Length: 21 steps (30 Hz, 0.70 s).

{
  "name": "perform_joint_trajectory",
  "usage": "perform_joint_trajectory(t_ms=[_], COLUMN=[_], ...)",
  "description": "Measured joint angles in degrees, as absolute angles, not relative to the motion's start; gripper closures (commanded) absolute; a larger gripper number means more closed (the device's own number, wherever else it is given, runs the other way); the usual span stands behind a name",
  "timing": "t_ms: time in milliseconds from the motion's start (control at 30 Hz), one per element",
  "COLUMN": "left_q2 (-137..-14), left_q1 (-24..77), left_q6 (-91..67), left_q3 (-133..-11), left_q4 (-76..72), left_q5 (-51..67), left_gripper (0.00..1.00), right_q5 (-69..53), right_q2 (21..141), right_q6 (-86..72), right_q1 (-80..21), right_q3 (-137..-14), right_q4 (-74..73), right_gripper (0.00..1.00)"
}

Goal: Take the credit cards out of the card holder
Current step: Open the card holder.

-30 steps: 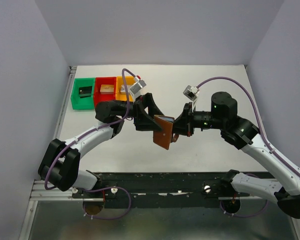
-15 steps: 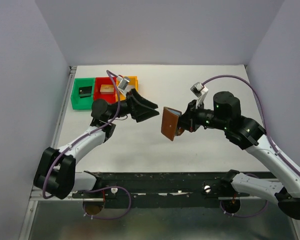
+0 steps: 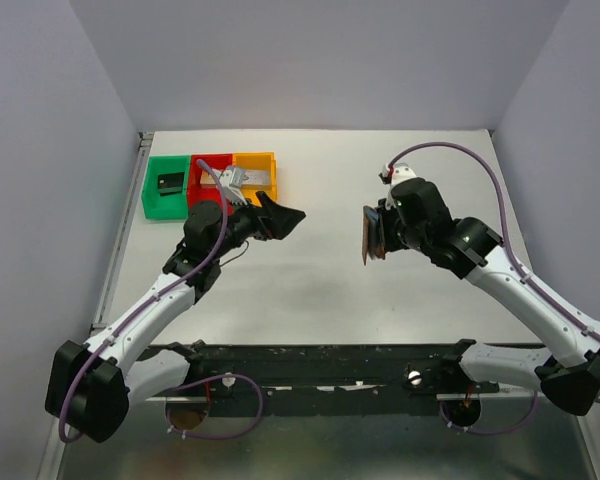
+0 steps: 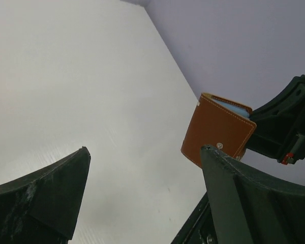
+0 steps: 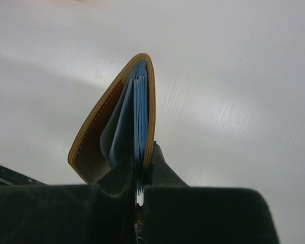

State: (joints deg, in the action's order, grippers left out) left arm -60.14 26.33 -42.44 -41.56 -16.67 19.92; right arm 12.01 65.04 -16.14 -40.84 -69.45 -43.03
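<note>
Top external view: the right gripper (image 3: pixel 378 234) pinches the brown wallet (image 3: pixel 367 238). The left gripper (image 3: pixel 286 217) stands wide open, empty.

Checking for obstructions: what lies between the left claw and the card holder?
Nothing: the top view shows only bare table between the open left claw and the card holder, gripped by the right claw.

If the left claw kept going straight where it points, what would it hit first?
Probably the card holder, held by the right gripper. It lies ahead of the open left gripper, slightly off-centre, so depth and aim are uncertain.
</note>
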Motion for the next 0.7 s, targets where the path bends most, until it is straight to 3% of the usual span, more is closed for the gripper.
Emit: perform_joint_trajectory(t_ms=[200, 333, 467, 600, 700], left_q2=[-61.5, -65.3, -68.7, -68.5, -66.2], left_q1=[31.9, 40.8, 43.3, 43.5, 43.5], left_q6=[-42.7, -37.6, -35.3, -34.9, -36.2], left_q3=[-38.0, -49.1, -57.0, -55.4, -47.4], left_q4=[-15.8, -5.3, 2.2, 3.8, -4.3], left_q5=[13.6, 3.4, -5.9, -8.2, -5.5], left_gripper=[0.01, 0.01, 0.01, 0.01, 0.01], right_q5=[16.3, 20.7, 25.1, 28.8, 30.0], right_q2=[67.9, 69.5, 70.2, 70.8, 71.2], right_q6=[-15.6, -14.2, -12.1, -9.6, -8.2], right_q1=[-40.9, -41.4, -41.8, -42.4, -42.9], right_q3=[-70.4, -72.7, -74.5, -75.6, -75.9], right_q4=[-46.3, -47.6, -48.5, -49.6, -49.7], right_gripper=[1.00, 1.00, 1.00, 1.00, 1.00])
